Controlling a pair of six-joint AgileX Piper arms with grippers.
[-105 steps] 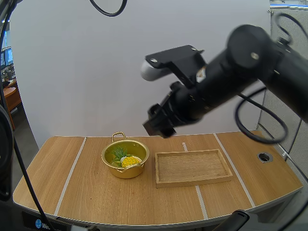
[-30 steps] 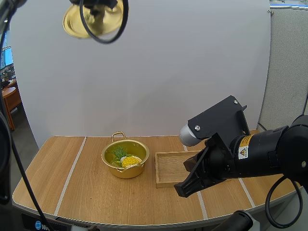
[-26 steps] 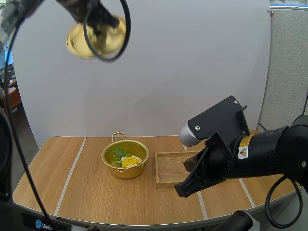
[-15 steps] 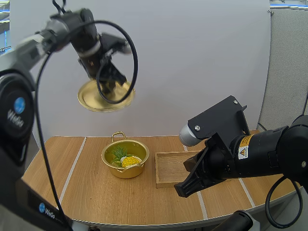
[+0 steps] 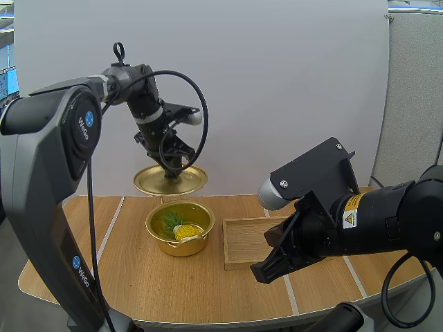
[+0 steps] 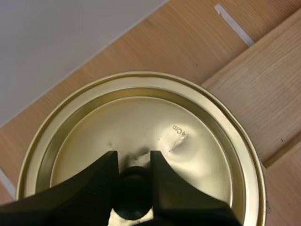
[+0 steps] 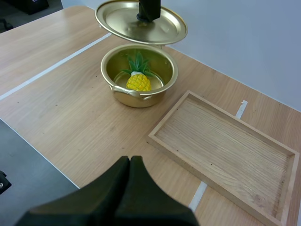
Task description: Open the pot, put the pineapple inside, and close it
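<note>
Lid (image 5: 173, 182) hangs from left gripper (image 5: 171, 165) just above pot (image 5: 181, 247) holding pineapple (image 5: 185, 232).

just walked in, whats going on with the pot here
The left gripper holds the gold lid by its knob, just above the open pot. The pineapple already lies inside the pot, so only the closing is left. The right gripper is shut on nothing and hangs near the wooden tray.
</note>
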